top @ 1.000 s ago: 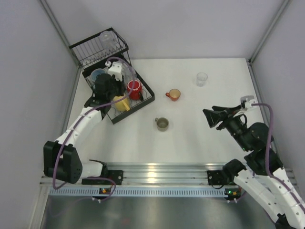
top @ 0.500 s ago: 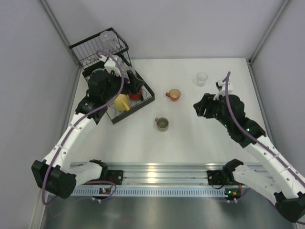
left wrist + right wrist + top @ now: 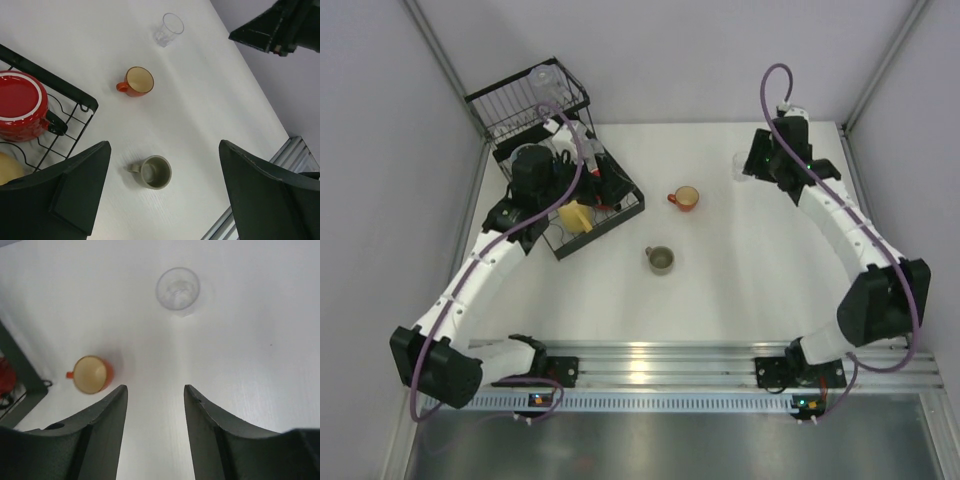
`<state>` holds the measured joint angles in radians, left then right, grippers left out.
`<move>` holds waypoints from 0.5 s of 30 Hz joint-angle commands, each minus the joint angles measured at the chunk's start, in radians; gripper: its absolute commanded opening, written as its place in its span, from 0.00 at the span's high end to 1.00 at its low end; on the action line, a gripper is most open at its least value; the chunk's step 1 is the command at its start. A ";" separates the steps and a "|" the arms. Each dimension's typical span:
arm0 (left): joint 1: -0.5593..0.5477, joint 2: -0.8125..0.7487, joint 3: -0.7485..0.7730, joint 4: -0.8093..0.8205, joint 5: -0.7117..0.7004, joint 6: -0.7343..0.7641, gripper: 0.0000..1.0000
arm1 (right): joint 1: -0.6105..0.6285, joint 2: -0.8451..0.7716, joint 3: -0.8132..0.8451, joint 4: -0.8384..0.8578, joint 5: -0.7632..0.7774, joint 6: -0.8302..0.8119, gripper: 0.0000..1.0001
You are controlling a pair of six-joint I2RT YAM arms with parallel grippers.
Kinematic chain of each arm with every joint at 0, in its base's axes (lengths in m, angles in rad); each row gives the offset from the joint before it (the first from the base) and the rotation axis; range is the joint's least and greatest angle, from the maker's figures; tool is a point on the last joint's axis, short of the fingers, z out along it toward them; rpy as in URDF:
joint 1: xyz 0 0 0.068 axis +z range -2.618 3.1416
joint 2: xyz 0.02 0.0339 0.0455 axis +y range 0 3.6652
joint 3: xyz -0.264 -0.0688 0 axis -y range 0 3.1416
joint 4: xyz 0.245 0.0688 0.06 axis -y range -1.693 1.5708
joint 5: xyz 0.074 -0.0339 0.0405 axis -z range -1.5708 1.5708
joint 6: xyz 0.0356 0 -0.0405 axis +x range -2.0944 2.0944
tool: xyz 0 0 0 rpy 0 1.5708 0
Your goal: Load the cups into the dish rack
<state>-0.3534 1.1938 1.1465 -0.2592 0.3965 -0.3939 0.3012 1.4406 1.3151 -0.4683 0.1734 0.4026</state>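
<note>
Overhead, the dish rack sits at the far left corner of the desk, its taller basket part holding a clear tumbler. The left claw hangs above the low tray part with its jaws spread wide and nothing between them. Just below it in the tray lie a red mug (dark handle pointing toward the rack's edge) and a yellow cup. Out on the bare desk, an orange-red mug stands near the rack, an olive-grey mug is nearer the arms, and a second clear tumbler stands upright toward the far right. The right claw hovers near that tumbler, jaws partly apart, gripping nothing.
</note>
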 commanded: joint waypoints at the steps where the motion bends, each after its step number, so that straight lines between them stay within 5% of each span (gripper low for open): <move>1: 0.004 -0.062 0.042 0.052 0.008 -0.006 0.06 | -0.112 0.102 0.108 -0.023 -0.029 -0.070 0.51; 15: 0.044 0.027 0.179 0.124 -0.085 -0.088 0.09 | -0.192 0.484 0.331 0.149 -0.126 -0.122 0.50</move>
<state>-0.3180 1.2114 1.2949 -0.1963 0.3237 -0.4587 0.1127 1.8950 1.5658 -0.4110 0.0612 0.2726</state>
